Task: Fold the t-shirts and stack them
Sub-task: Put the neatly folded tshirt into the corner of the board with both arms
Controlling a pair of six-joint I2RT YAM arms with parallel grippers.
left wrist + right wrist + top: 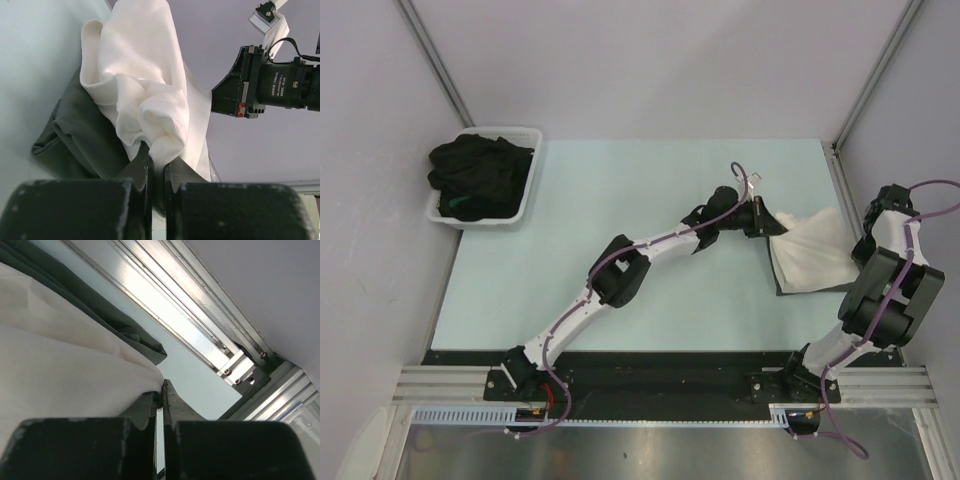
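At right on table (620,200), left pincer (157,172) and right pincer (160,397) pinching cream t-shirt (815,250)

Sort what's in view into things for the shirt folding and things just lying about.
Job: white shirt, pinched by left pincer and right pincer; grey shirt beneath it; black shirts.
Lying about: tub holding the black shirts; metal rail.

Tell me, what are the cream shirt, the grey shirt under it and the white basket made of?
The cream shirt looks like soft, matte knit cloth, probably cotton: it bunches into rounded folds. The grey shirt seems a similar matte fabric, with a stitched hem showing. The basket looks like smooth white plastic with thin, rigid walls, though it is too small to be sure.
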